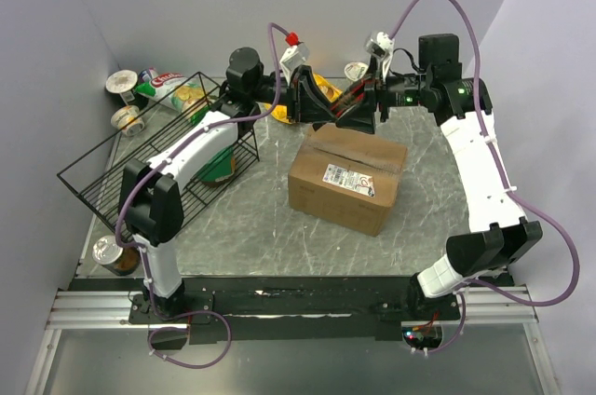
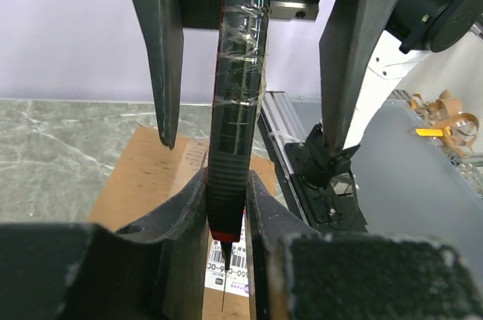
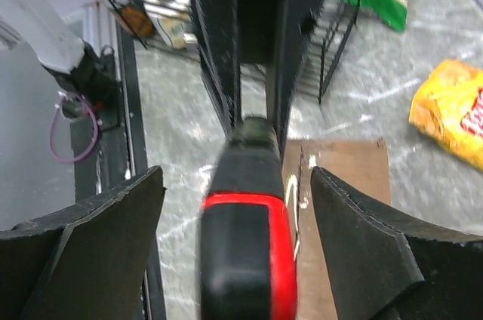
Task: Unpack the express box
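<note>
Grey marbled tabletop (image 1: 233, 246) carries everything. Express box (image 1: 368, 157): brown corrugated, about mid-table and slightly right of centre, flaps down, white label (image 1: 347, 178) facing up. Black wire basket (image 1: 102, 181) stands to the box's left, apart from it, with the left forearm passing above it. Both arms reach to the far side and meet over the box's far edge. Left gripper (image 2: 225, 184): jaws narrow, clamped on a black stick-shaped tool (image 2: 238, 93) wrapped in clear tape, with a red band near its fine tip. In the left wrist view the tip points down toward the label; contact with the cardboard cannot be told. Right gripper (image 3: 235, 176): jaws spread wide, one finger on each side of the tool, neither touching it. Yellow snack bag (image 3: 453, 109) lies on the table beyond the box. Two cups (image 1: 121, 84) sit in the far-left corner behind the basket. Tin can (image 1: 114, 255) stands at near left, beside the basket.
</note>
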Tool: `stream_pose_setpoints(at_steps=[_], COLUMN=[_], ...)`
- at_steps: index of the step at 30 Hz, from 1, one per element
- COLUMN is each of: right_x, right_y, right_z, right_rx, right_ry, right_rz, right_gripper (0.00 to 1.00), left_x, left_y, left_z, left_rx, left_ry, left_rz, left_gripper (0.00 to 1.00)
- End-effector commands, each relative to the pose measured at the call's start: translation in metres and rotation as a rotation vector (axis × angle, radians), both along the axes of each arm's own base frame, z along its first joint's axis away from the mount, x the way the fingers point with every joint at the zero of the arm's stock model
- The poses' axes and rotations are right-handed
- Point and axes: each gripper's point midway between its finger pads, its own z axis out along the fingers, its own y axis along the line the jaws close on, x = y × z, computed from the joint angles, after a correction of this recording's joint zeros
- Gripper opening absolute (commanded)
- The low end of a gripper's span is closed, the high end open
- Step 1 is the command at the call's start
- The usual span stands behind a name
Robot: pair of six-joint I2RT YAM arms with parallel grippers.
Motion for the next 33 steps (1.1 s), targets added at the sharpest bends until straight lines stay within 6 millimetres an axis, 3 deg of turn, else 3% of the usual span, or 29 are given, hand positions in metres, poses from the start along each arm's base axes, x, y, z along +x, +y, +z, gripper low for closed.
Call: stream_pose_setpoints(at_steps=[1, 8, 14, 17, 18, 19, 20, 22, 23, 24, 25, 26, 28, 29, 30, 31, 32, 33], right_x=[-0.007, -0.004, 0.0, 0.002, 0.002, 0.005, 0.005, 0.011, 0.016, 0.026, 0.03, 0.035, 0.045, 0.048, 0.049, 0.039, 0.041, 0.045], right_y=[0.007, 0.013, 0.018, 0.02, 0.02, 0.019, 0.019, 0.019, 0.017, 0.011, 0.008, 0.002, -0.008, -0.01, -0.012, -0.007, -0.007, -0.005], right_z=[0.032, 0.03, 0.022, 0.019, 0.019, 0.018, 0.019, 0.023, 0.024, 0.027, 0.027, 0.028, 0.023, 0.02, 0.013, 0.016, 0.014, 0.008], right_rx=[0.086, 0.095, 0.074, 0.066, 0.065, 0.061, 0.06, 0.05, 0.041, 0.011, -0.001, -0.01, -0.057, -0.065, -0.071, -0.052, -0.049, -0.052], right_ry=[-0.054, -0.021, -0.019, -0.017, -0.014, -0.02, -0.023, -0.044, -0.051, -0.074, -0.087, -0.095, -0.12, -0.122, -0.11, -0.161, -0.173, -0.16], right_rz=[0.033, 0.057, 0.064, 0.064, 0.063, 0.063, 0.062, 0.044, 0.025, -0.038, -0.057, -0.083, -0.162, -0.177, -0.178, -0.091, -0.091, -0.104], right_gripper=[0.83, 0.71, 0.52, 0.3, 0.15, 0.08, 0.01, 0.0, 0.0, 0.0, 0.0, 0.0, 0.0, 0.0, 0.0, 0.0, 0.0, 0.0], left_x=[-0.007, -0.005, -0.004, -0.004, -0.003, -0.003, -0.002, 0.0, 0.007, 0.015, 0.029, 0.041, 0.06, 0.068, 0.074, 0.077, 0.074, 0.071], left_y=[0.001, 0.0, -0.001, 0.0, -0.001, -0.001, -0.001, -0.001, -0.002, -0.001, 0.004, 0.012, 0.032, 0.045, 0.059, 0.066, 0.073, 0.078], left_z=[0.008, 0.004, 0.002, 0.002, 0.001, 0.001, -0.001, -0.002, -0.008, -0.008, -0.007, -0.012, -0.026, -0.023, -0.041, -0.047, -0.046, -0.064], left_rx=[-0.023, -0.02, -0.021, -0.018, -0.018, -0.017, -0.011, -0.004, 0.016, 0.03, 0.041, 0.08, 0.131, 0.145, 0.194, 0.213, 0.221, 0.261], left_ry=[-0.036, -0.018, -0.013, -0.011, -0.01, -0.01, -0.006, -0.003, 0.021, 0.027, 0.025, 0.014, 0.007, -0.019, 0.032, 0.048, 0.048, 0.089], left_rz=[-0.046, -0.038, -0.041, -0.042, -0.04, -0.039, -0.038, -0.031, 0.012, 0.065, 0.145, 0.246, 0.371, 0.449, 0.502, 0.535, 0.553, 0.561], left_gripper=[0.01, 0.01, 0.01, 0.01, 0.01, 0.01, 0.01, 0.01, 0.04, 0.2, 0.53, 0.61, 0.68, 0.69, 0.7, 0.73, 0.73, 0.74])
